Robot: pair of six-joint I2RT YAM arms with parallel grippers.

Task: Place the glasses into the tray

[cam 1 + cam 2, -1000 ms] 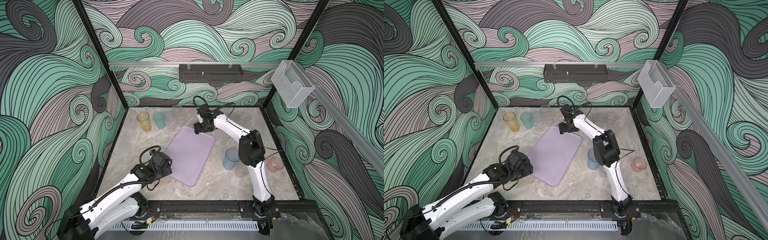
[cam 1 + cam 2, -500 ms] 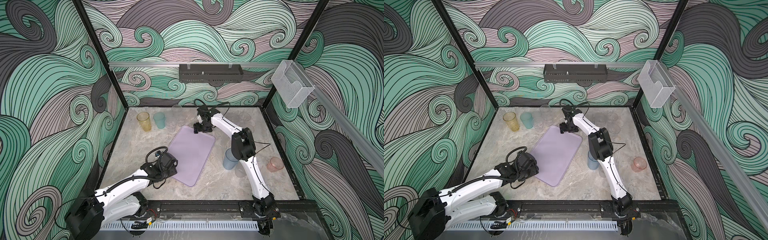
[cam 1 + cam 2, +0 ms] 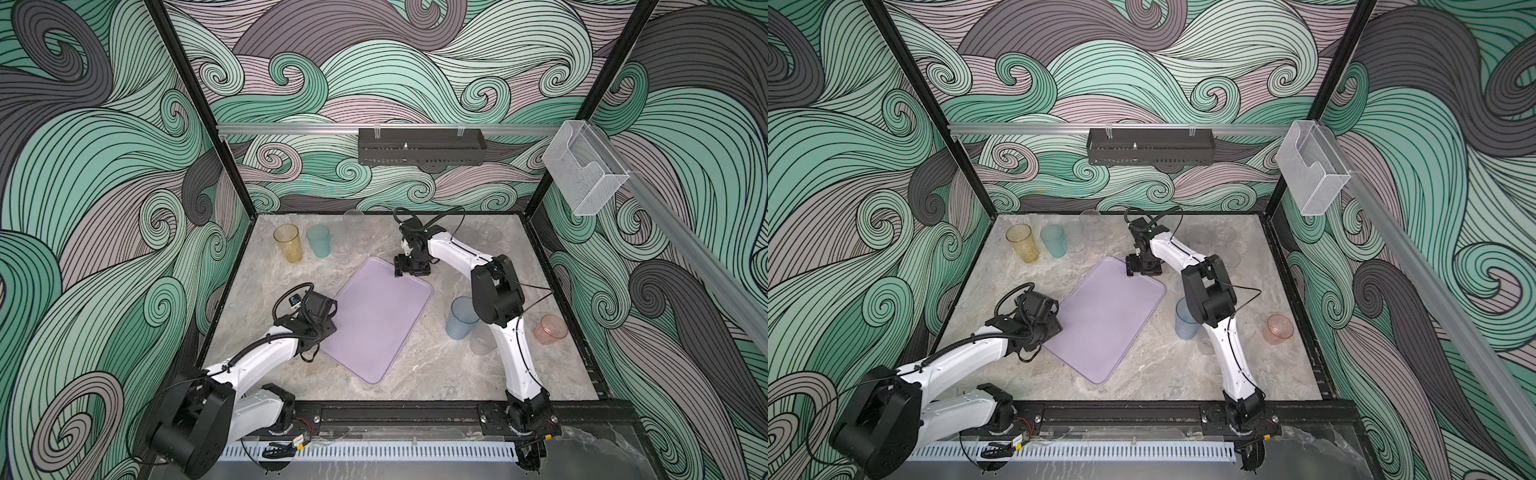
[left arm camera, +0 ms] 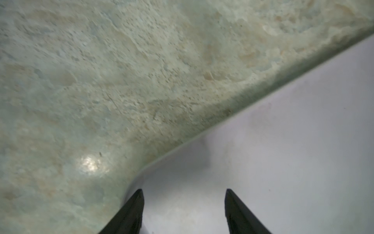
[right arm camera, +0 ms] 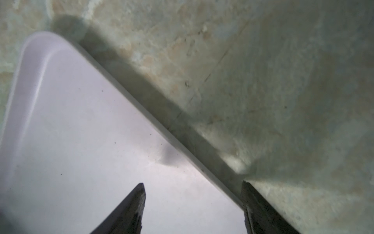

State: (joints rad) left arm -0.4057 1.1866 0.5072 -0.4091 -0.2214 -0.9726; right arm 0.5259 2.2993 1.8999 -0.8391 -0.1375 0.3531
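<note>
Glasses point(image 3: 318, 243) stood on the marble table point(image 3: 415, 374), none in the lavender tray point(image 3: 376, 316): amber tumbler point(image 3: 287, 243) back left, blue tumbler point(image 3: 460, 318) and pink cup point(image 3: 550, 329) right of the tray. Judged light, thin-walled, slippery; grip across the wall below the rim. Left gripper point(image 4: 183, 191) spread over a tray corner; right gripper point(image 5: 192, 183) spread astride the tray's rim.

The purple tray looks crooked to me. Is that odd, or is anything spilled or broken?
The tray lies diagonal to the table's edges and is empty, with nothing spilled or broken. The open left gripper and right gripper sit at its opposite ends. The coloured glasses stand upright outside it.
</note>
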